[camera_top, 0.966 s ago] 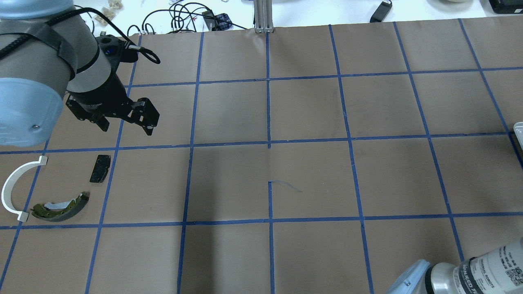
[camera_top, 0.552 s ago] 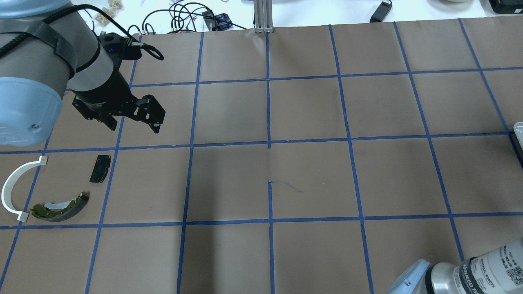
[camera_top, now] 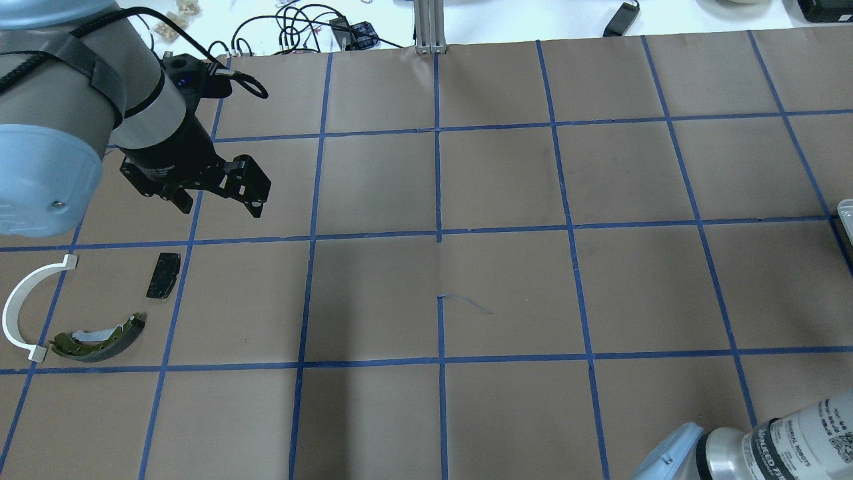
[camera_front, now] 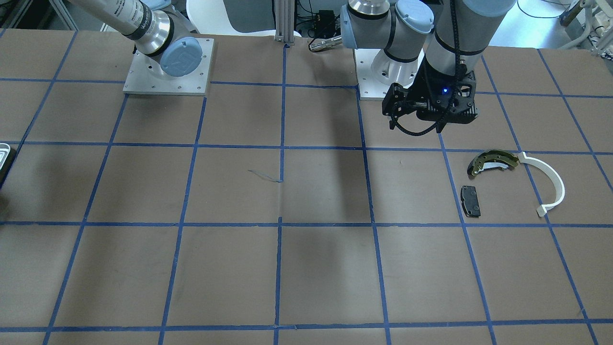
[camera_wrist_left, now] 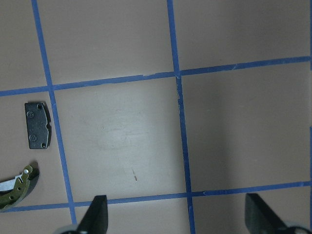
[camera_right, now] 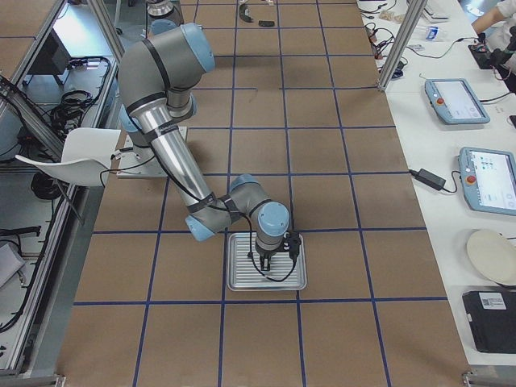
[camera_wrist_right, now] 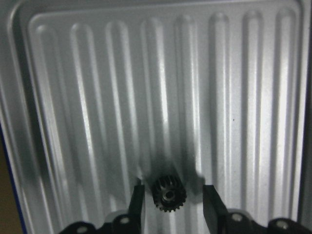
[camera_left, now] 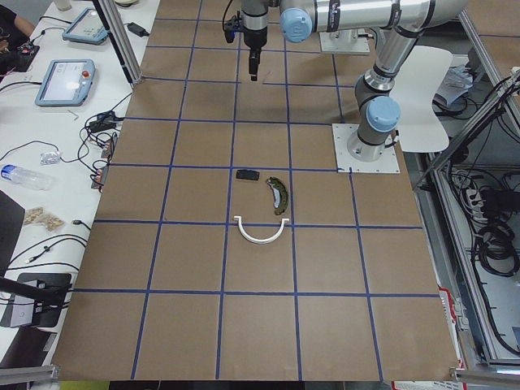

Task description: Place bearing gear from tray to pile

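- The bearing gear (camera_wrist_right: pixel 167 194) lies inside the tray (camera_wrist_right: pixel 97 97), flat on the ribbed silver floor with its centre hole facing up.
- The right end effector (camera_wrist_right: pixel 170 204) is low over the tray floor and set narrow. Its two fingers (camera_wrist_right: pixel 136 204) stand one on each side of the gear, with a slim gap on each side, and neither touches the teeth.
- In the exterior right view, the right arm bends down over the tray (camera_right: pixel 242 284), which sits on the brown, blue-taped bench (camera_top: pixel 506 287).
- At the opposite end of the bench from the tray, the left end effector (camera_top: pixel 220 207) hovers above the paper. Its fingers (camera_wrist_left: pixel 97 214) are spread wide and hold nothing.
- Slightly farther from the tray lies the pile, starting with the flat black pad (camera_top: pixel 163 275) on the bench beside a tape line.
- Farther again from the tray is the olive-gold brake shoe (camera_top: pixel 100 340), apart from the pad.
- Farthest from the tray is the white arc strip (camera_top: pixel 23 310). One end of it is just beside the brake shoe's tip.
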Action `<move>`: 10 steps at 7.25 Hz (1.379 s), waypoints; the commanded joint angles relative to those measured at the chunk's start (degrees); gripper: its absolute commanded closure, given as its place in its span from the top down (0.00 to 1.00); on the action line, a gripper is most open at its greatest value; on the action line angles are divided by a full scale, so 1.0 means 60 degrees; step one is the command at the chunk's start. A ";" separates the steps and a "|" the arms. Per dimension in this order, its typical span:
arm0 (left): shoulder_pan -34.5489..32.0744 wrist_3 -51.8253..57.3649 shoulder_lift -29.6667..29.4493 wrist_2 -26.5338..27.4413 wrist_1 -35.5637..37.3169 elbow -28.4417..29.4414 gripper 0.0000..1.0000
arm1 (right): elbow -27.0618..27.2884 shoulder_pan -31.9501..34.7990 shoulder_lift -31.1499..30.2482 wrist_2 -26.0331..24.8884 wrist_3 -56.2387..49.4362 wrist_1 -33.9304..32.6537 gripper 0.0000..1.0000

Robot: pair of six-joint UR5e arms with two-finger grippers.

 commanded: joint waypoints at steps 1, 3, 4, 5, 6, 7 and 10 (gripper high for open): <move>0.0016 0.0004 -0.0131 -0.0002 0.0102 -0.0034 1.00 | 0.0042 -0.0004 0.0028 -0.0058 0.0011 0.0002 0.39; 0.0060 -0.0069 -0.0233 -0.0278 0.0117 0.0011 1.00 | 0.0042 -0.0004 0.0028 -0.0044 0.0025 0.0016 0.12; 0.0089 -0.0084 -0.0162 -0.0846 0.0146 0.0141 1.00 | 0.0042 -0.0004 0.0014 -0.0044 0.0026 0.0016 0.12; 0.0089 -0.0099 -0.0147 -0.1098 0.0161 0.0200 1.00 | 0.0042 -0.0004 -0.0059 -0.0102 0.0040 0.0147 0.10; 0.0089 -0.0012 0.0056 -0.0926 0.0147 0.0143 1.00 | 0.0013 0.0011 -0.0190 -0.0436 0.0055 0.0192 0.07; 0.0089 -0.0011 0.0058 -0.0925 0.0031 0.0186 1.00 | -0.0059 0.0141 -0.0423 -0.0483 0.0055 0.0221 0.06; 0.0075 -0.0114 0.0058 -0.0954 -0.0044 0.0171 1.00 | 0.0130 0.1822 -0.2527 -0.0483 0.0681 0.1328 0.06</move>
